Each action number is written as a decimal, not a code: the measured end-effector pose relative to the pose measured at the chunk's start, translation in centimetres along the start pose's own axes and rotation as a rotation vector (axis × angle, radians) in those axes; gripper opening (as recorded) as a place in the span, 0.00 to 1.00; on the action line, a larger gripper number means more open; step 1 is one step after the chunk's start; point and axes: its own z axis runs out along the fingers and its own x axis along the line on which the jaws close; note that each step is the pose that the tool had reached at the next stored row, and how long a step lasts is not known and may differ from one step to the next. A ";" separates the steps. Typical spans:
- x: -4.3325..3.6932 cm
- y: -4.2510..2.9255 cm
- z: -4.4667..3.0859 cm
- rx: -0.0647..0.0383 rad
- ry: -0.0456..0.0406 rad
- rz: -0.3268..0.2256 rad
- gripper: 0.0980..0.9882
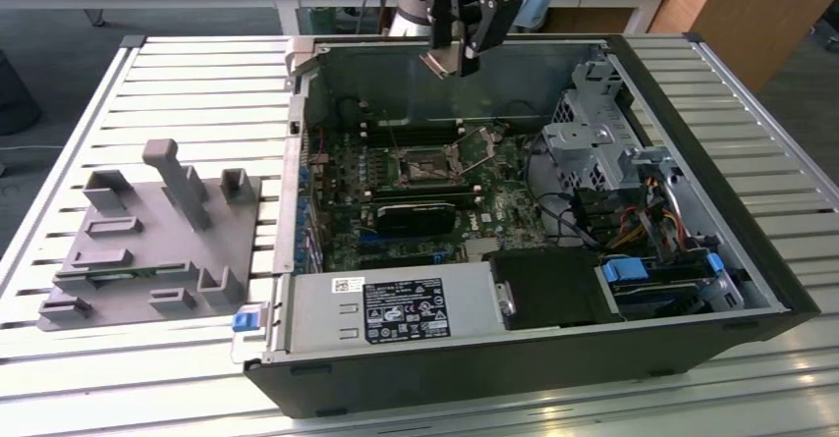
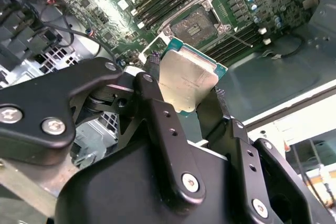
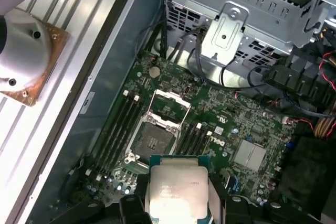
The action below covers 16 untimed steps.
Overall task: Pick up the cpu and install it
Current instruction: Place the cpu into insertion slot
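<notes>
The cpu [image 2: 186, 74], a flat square chip with a silver-grey metal top and a green edge, sits pinched between my gripper's black fingers [image 2: 152, 98]. My gripper [image 1: 459, 61] is shut on it and hangs high over the back of the open computer case [image 1: 760, 260]. In the first wrist view the cpu [image 3: 176, 187] shows near the bare socket [image 3: 155, 141], whose metal frame [image 3: 169, 107] is swung open. Well below the chip, that socket [image 1: 426, 167] lies on the green motherboard [image 1: 505, 211]. Light glares off the cpu's lid in the second wrist view.
A black heatsink block [image 1: 419, 211] lies just in front of the socket. Memory slots [image 3: 118, 124] flank it. A metal drive cage [image 1: 590, 142] and cables [image 1: 577, 221] fill the exterior view's right side, a power supply [image 1: 393, 309] the front. A grey fixture tray [image 1: 144, 241] rests on the slatted table.
</notes>
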 end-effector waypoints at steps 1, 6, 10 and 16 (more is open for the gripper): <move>0.01 0.00 0.03 0.000 -0.0008 0.011 0.49; 0.05 0.00 0.25 -0.001 -0.0055 0.074 0.49; 0.09 0.00 0.51 -0.002 -0.0088 0.117 0.49; 0.30 0.04 1.28 -0.003 -0.0116 0.152 0.49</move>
